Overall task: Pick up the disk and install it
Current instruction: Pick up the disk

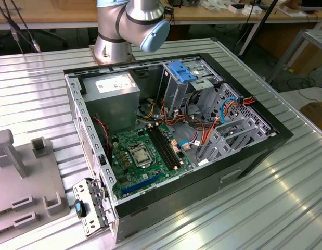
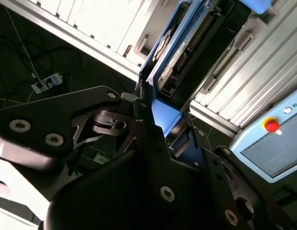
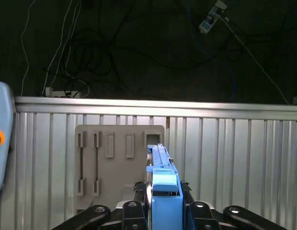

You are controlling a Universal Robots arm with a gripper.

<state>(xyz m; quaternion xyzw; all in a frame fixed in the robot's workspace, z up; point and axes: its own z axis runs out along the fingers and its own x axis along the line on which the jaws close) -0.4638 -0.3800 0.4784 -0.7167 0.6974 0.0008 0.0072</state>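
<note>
In both wrist views my gripper [image 3: 160,190] [image 2: 160,115] is shut on the disk [image 3: 159,160], which is lifted above the ribbed metal table. The disk appears edge-on in the first wrist view, its bright blue carrier frame pinched between the black fingers [image 3: 138,191]. The second wrist view shows its dark body and blue frame [image 2: 186,43] reaching away from the gripper. The exterior view has the arm's base [image 1: 132,26] behind the open computer case [image 1: 244,172], with a metal drive cage [image 1: 202,91] inside the case.
A grey slotted holder plate [image 3: 114,158] [image 1: 25,182] lies on the table below the disk. The case holds a green motherboard [image 1: 145,153], a power supply [image 1: 111,96], loose cables and a blue bracket [image 1: 182,72]. A pendant with a red button [image 2: 270,125] lies nearby.
</note>
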